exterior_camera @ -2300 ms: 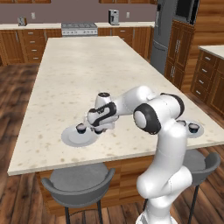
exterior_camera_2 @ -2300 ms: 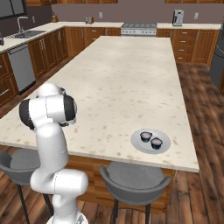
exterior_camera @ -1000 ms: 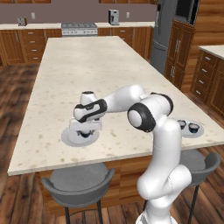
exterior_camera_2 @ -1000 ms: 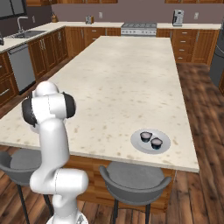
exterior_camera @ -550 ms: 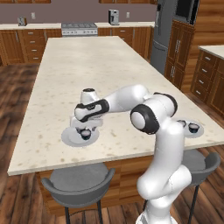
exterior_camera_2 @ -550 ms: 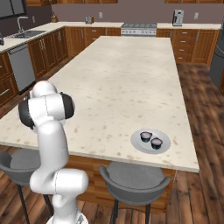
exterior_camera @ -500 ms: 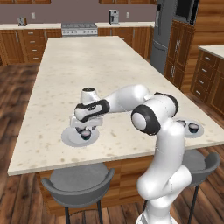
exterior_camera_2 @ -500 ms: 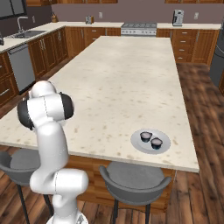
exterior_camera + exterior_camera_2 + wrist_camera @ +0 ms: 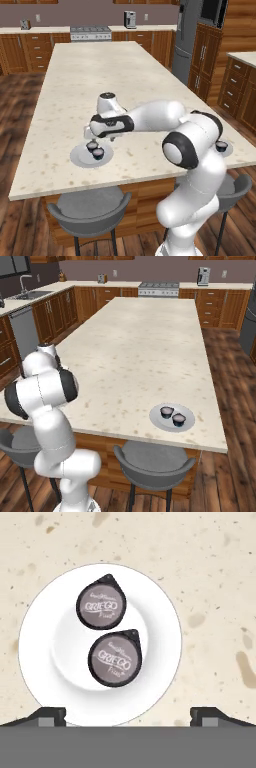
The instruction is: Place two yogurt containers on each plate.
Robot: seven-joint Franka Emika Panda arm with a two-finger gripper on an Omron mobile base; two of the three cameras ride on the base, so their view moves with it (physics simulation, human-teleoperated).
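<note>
The tool hangs above a plate near the bench's front edge, its fingers spread wide and empty. Two yogurt containers sit side by side on that plate. A second plate near the other front corner carries two more cups.

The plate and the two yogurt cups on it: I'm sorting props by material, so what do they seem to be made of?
The plate looks like glazed ceramic or smooth plastic: plain white, shallow rim, soft sheen; the render leaves it open. The yogurt containers look like dark plastic cups, each sealed by a thin greyish peel-off lid with a printed brand name and a small corner tab, probably foil.
</note>
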